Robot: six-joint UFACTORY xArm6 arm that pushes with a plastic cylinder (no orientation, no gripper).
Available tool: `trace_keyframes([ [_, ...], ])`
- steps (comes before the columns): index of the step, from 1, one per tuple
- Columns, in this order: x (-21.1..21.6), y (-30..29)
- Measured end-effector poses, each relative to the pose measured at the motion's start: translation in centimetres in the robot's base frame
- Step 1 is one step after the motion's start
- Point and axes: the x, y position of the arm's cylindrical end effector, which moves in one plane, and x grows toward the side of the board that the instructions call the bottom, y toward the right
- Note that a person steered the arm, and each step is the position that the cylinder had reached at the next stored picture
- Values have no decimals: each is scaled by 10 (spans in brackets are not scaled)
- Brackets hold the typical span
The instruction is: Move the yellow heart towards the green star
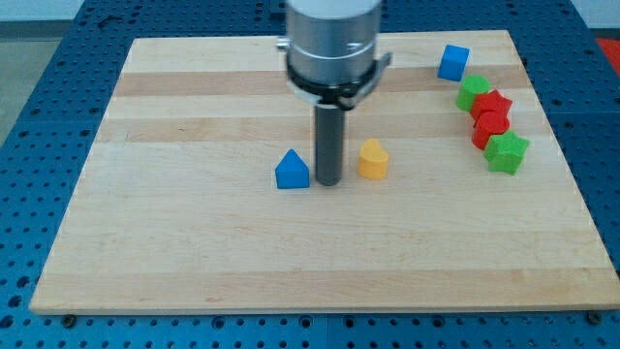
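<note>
The yellow heart (373,159) lies near the middle of the wooden board (194,242). The green star (507,152) lies toward the view's right, at the lower end of a column of blocks. My tip (328,182) rests on the board just left of the yellow heart, with a small gap between them. It stands between the heart and a blue triangular block (292,171) on its left.
Above the green star, in a column, lie a red block (489,127), a red star (494,103), a green block (473,91) and a blue cube (452,62) near the view's top right. The board sits on a blue perforated table (39,145).
</note>
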Motion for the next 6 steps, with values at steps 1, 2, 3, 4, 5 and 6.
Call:
trace_keyframes([
  [1,-6,-13],
  [2,-27,-9],
  [3,-42,10],
  [4,-42,45],
  [5,-40,82],
  [6,-24,125],
])
